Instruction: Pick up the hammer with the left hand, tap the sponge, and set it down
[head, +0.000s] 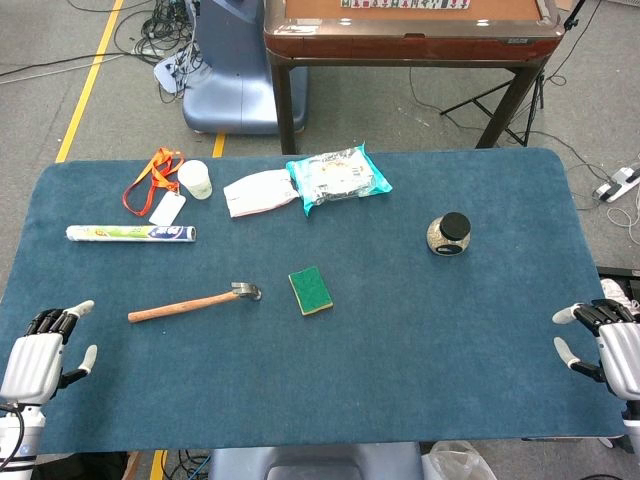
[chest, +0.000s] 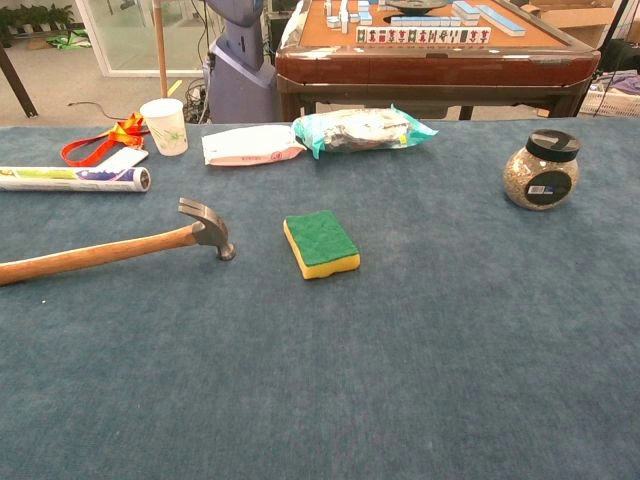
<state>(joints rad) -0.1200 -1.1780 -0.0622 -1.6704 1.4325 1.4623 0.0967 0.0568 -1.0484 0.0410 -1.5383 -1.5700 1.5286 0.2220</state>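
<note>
The hammer (head: 193, 303) lies on the table (head: 420, 370) just left of the sponge (head: 310, 290) — untouched; left hand (head: 45, 352) and right hand (head: 605, 345) hover empty, fingers apart, at the table's edges.

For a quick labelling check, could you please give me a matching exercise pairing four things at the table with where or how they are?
Things:
1. hammer
2. sponge
3. jar
4. left hand

Descriptions:
A. green face up, mid-table
B. open, at the table's near corner
C. lying flat, head toward the sponge
D. upright, black lid

Pairs: 1-C, 2-A, 3-D, 4-B
</note>
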